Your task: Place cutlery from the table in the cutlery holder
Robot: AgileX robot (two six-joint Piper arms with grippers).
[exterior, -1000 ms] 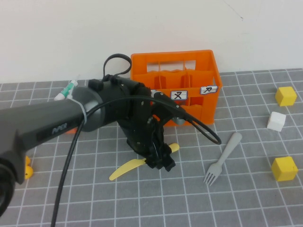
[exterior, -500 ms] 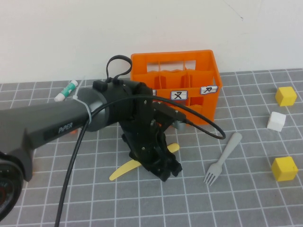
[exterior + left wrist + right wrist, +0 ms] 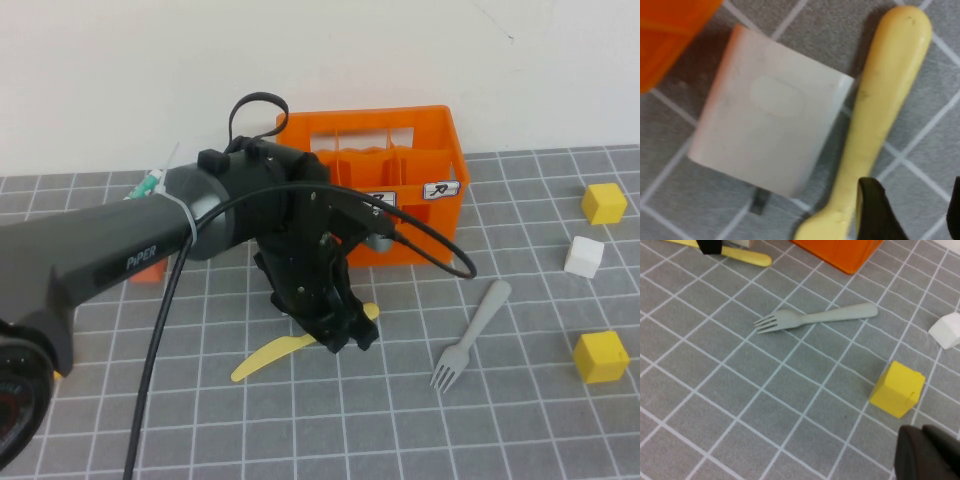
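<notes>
Left gripper (image 3: pixel 345 335) hovers low over the table (image 3: pixel 520 430) in front of the cutlery holder (image 3: pixel 400 150), tips at the yellow knife (image 3: pixel 275 355). Jaws stand apart on the same side of the knife, not clamped; whether they touch it, cannot tell. Versus half a second back, the gripper sits a little higher; knife itself lies where it was, flat on the table, blade end pointing away from the holder. Left wrist view: knife handle (image 3: pixel 880 110) just beside a white block (image 3: pixel 770 125), one dark fingertip (image 3: pixel 875 210) next to the knife. Grey fork (image 3: pixel 470 335) lies flat, in front of the holder's right corner, unmoved. Right gripper (image 3: pixel 930 455) hovers near a yellow cube (image 3: pixel 897 389), well off from the holder; finger state cannot tell.
</notes>
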